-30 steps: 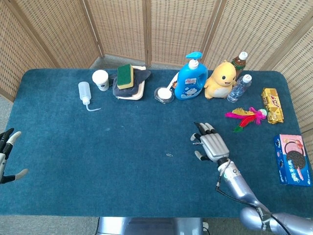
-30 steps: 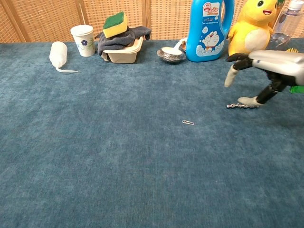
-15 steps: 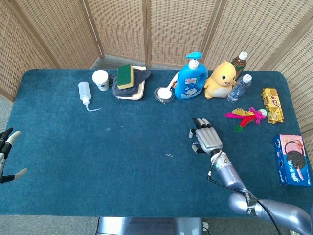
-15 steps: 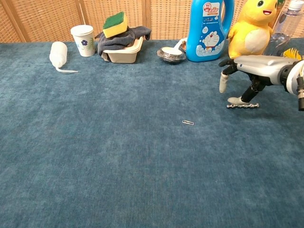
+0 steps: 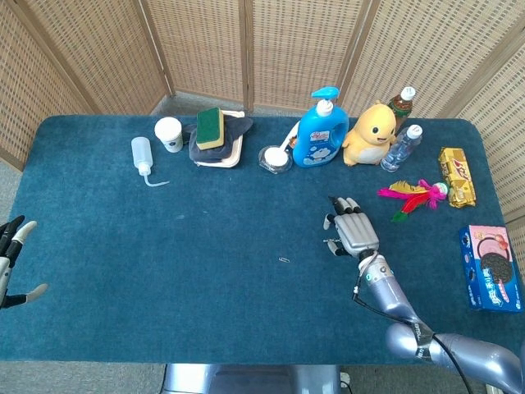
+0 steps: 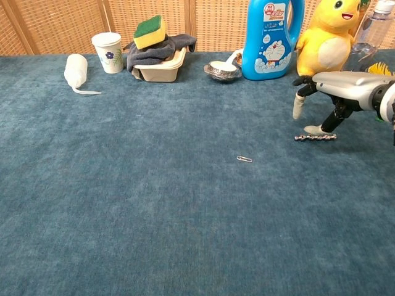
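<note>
The right hand (image 6: 330,98) hovers palm-down, fingers spread and holding nothing, over a small metal chain (image 6: 315,137) lying on the blue table (image 6: 154,203) in front of the yellow plush duck (image 6: 325,38). One finger (image 6: 314,129) rests just beside the chain. A paperclip (image 6: 244,159) lies to the chain's left. The left hand (image 5: 11,263) hangs open at the left edge.

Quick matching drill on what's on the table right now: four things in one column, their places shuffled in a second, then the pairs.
Things
1. sponge
2. small chain
3. paper clip
4. cookie box

Places
A. alone on the cloth mid-table
B. at the table's right edge
C. on top of the stacked tray and cloth
D. just under the right robot hand

Pairs: 1-C, 2-D, 3-A, 4-B
</note>
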Motion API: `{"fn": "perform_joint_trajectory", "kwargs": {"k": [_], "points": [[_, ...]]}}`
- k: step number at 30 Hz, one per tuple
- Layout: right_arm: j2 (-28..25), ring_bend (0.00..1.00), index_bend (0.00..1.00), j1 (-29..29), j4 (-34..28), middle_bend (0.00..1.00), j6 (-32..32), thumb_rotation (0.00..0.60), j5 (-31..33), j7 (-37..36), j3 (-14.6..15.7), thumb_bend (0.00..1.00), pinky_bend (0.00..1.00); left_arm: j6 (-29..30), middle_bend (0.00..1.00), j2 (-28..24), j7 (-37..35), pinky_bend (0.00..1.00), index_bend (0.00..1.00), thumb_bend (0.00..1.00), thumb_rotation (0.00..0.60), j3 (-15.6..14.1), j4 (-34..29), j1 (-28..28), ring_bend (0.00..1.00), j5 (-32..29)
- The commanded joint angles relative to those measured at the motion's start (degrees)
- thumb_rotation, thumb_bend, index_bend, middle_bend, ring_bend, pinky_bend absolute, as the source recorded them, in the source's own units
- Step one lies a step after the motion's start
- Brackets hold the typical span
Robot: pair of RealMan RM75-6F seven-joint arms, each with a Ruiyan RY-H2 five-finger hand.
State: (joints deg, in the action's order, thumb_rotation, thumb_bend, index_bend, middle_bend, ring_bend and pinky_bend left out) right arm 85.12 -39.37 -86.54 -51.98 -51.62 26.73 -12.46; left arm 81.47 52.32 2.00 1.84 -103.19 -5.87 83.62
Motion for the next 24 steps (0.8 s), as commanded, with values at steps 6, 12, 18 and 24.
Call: {"fn": "perform_joint_trajectory", "kwargs": {"k": [6, 12, 18, 24], "points": [[0.89, 0.00, 0.30, 0.26, 1.31, 0.00, -0.60, 0.600, -1.22, -1.81, 1.01, 0.36, 0.00, 0.16, 0.00, 0.00, 0.16, 0.00, 0.00, 0.22, 0.600, -0.11, -0.16, 0.11, 0.00, 0.12], [0.99, 0.00, 0.29, 0.49, 1.90, 0.00, -1.09, 0.600, -2.53, -3.25, 1.52, 0.25, 0.00, 0.28, 0.00, -0.03, 0.08, 0.00, 0.00, 0.22, 0.600, -0.17, -0.24, 0.15, 0.00, 0.32], [1.03, 0.00, 0.34, 0.59, 2.27, 0.00, -1.33, 0.600, -3.29, -4.12, 1.98, 0.24, 0.00, 0.28, 0.00, -0.02, 0.09, 0.00, 0.00, 0.22, 0.600, -0.22, -0.22, 0.14, 0.00, 0.42], [1.48, 0.00, 0.43, 0.47, 2.41, 0.00, -1.32, 0.600, -3.63, -4.76, 2.26, 0.24, 0.00, 0.17, 0.00, 0.02, 0.06, 0.00, 0.00, 0.22, 0.600, -0.24, -0.21, 0.12, 0.00, 0.33]]}}
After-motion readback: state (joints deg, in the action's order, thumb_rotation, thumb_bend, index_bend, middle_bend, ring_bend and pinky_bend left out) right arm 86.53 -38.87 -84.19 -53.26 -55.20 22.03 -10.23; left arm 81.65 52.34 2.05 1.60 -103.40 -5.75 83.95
